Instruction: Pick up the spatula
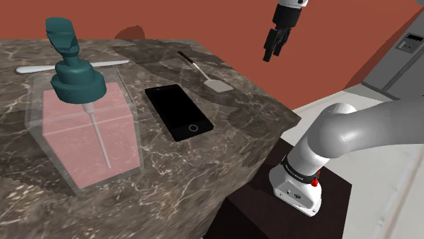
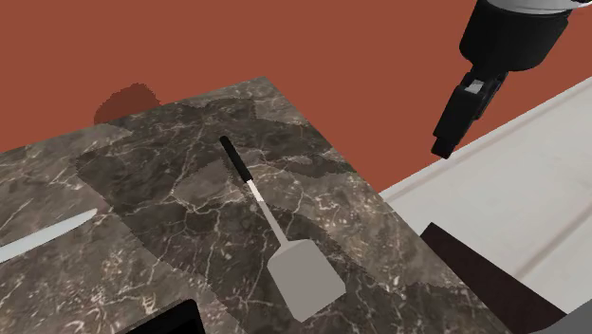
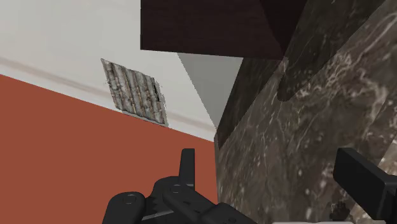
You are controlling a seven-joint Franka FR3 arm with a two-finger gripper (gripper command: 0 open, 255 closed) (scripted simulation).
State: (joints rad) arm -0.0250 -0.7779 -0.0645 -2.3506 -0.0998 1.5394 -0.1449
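Observation:
The spatula (image 1: pixel 204 73) lies flat on the dark marble counter (image 1: pixel 204 176), its black handle pointing away and its grey blade towards the counter's edge. In the second exterior view the spatula (image 2: pixel 270 223) rests near the counter's right corner. My gripper (image 1: pixel 272 54) hangs in the air above and beyond that edge, to the shoulder view's right of the spatula and well apart from it. Seen in the second exterior view, the gripper (image 2: pixel 453 128) points down over the floor. Its fingers (image 3: pixel 186 165) stand apart with nothing between them.
A black phone (image 1: pixel 178 112) lies beside the spatula, and a clear soap dispenser (image 1: pixel 81 122) with a teal pump stands further to the shoulder view's left. A pale flat utensil (image 1: pixel 68 66) lies behind the dispenser. The dark stand (image 1: pixel 272 210) sits below the counter's edge.

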